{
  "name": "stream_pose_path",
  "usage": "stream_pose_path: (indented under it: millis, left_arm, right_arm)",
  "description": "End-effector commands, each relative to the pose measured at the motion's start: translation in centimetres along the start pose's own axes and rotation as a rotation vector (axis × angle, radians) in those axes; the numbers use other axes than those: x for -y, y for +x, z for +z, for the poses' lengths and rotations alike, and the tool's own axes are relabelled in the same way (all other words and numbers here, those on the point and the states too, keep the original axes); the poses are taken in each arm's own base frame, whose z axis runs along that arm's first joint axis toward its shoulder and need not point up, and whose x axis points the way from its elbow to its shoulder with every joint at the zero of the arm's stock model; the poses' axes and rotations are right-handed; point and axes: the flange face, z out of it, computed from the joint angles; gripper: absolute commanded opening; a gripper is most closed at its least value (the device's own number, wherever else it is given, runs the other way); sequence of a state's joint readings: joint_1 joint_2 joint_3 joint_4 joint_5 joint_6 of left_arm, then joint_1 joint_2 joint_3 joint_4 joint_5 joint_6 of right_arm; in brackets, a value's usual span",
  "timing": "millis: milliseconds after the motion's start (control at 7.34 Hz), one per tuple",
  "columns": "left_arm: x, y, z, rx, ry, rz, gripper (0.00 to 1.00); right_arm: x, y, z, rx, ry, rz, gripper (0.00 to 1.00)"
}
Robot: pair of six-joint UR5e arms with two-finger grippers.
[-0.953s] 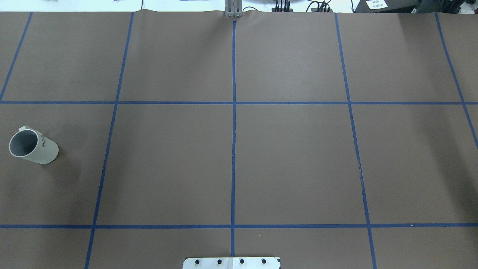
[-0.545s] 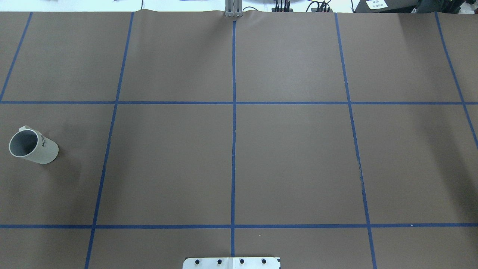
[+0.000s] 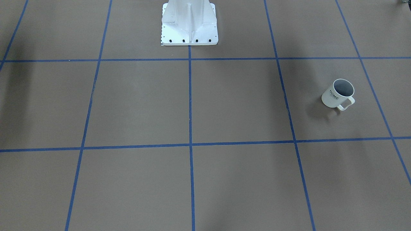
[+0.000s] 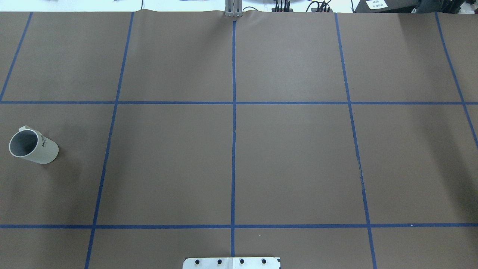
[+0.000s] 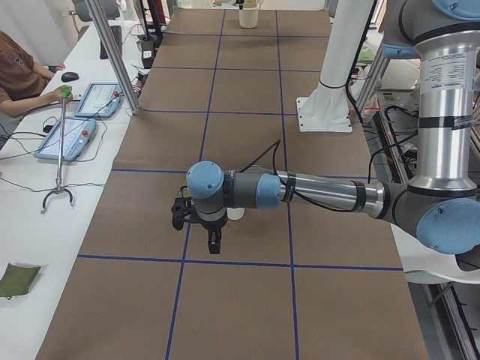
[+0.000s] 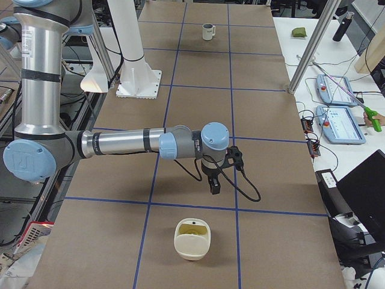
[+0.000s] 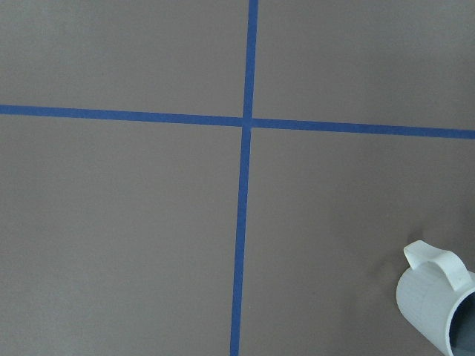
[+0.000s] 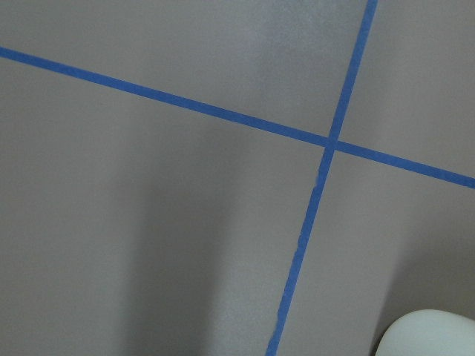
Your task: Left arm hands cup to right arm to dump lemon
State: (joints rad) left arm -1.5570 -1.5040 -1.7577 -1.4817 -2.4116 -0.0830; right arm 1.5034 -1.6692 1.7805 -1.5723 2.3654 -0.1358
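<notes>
You see the white mug [image 4: 33,146] standing by the brown table's [image 4: 291,157] left edge, handle on its far side, left of a blue tape line [image 4: 105,160]; a white bolted plate [image 4: 231,263] sits bottom centre.

Blue-taped brown table [image 4: 291,157], cream bowl [image 6: 192,250], teach pendants [image 6: 340,125]
</notes>
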Motion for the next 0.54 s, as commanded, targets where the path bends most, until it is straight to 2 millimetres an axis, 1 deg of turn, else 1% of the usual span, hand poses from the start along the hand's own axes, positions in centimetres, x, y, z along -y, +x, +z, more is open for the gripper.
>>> stream_pose_path:
  millis: [0,409]
  left_arm:
    - [0.0,0.2,-0.1,-0.002,0.003,0.002,1.0]
    - [0.0,0.6,-0.5,-0.002,0.012,0.014,1.0]
  right_arm:
    - [0.1,-0.2,-0.2,0.001,0.004,-0.001,1.0]
    - [1.4,-0.5,-0.7,-0.004,0.016,-0.018,1.0]
